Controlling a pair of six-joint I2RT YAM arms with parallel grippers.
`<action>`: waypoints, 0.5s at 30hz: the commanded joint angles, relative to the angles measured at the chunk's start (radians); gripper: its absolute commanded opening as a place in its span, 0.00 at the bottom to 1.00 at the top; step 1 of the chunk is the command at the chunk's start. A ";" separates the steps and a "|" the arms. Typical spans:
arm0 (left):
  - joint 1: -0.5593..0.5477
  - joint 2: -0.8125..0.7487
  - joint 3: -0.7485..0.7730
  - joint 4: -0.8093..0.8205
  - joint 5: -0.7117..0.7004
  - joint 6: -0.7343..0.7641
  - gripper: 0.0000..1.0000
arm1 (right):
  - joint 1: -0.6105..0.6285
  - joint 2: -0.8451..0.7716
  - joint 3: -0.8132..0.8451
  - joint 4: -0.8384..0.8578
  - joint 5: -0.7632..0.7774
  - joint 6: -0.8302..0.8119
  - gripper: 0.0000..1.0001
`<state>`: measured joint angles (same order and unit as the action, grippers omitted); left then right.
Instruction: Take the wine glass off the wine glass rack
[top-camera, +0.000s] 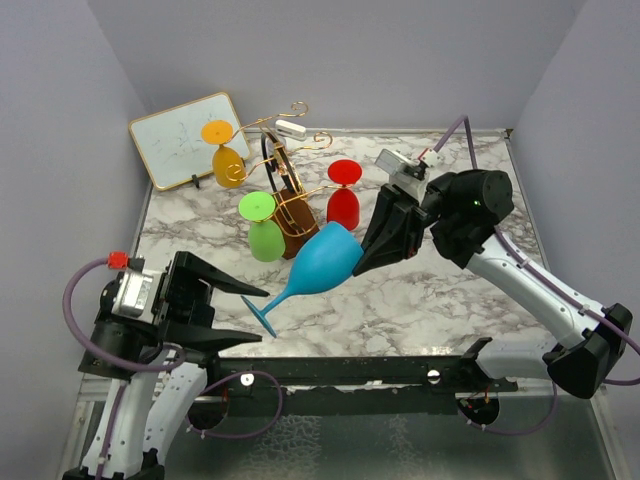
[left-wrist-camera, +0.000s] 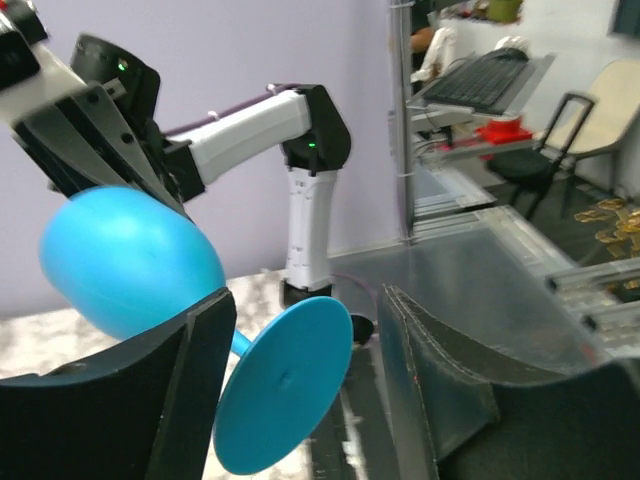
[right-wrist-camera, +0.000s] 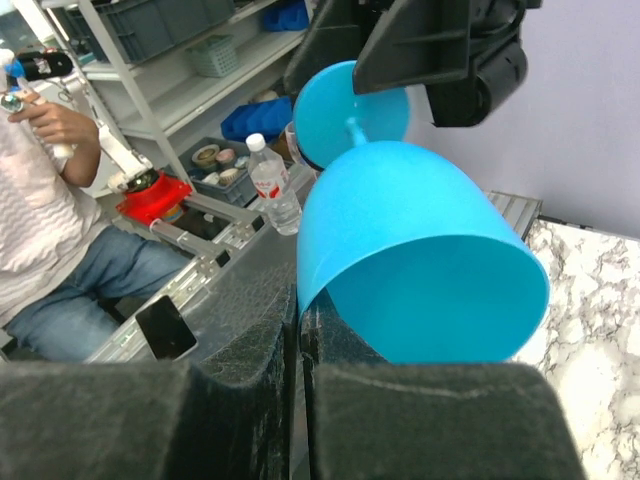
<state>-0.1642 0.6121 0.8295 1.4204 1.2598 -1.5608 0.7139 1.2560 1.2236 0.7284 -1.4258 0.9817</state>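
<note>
The blue wine glass is off the gold wire rack and hangs tilted in the air in front of it. My right gripper is shut on the rim of its bowl; in the right wrist view one finger is inside the blue bowl and one outside. My left gripper is open, and the glass's round foot sits between its fingers without being gripped. An orange glass, a green glass and a red glass hang on the rack.
A white board leans at the back left of the marble table. Grey walls enclose the back and both sides. A black rail runs along the near edge between the arm bases.
</note>
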 joint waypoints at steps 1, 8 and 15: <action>-0.002 -0.123 0.082 -0.627 -0.012 0.574 0.68 | -0.003 -0.045 0.023 -0.179 0.026 -0.135 0.01; -0.003 -0.122 0.273 -1.332 -0.240 1.044 0.79 | -0.002 -0.051 0.203 -0.831 0.250 -0.547 0.01; -0.003 -0.044 0.311 -1.516 -0.546 1.132 0.77 | -0.002 0.109 0.530 -1.274 0.970 -0.712 0.01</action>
<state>-0.1661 0.5076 1.1107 0.1383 0.9668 -0.5625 0.7139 1.2652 1.5822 -0.2321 -0.9600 0.4065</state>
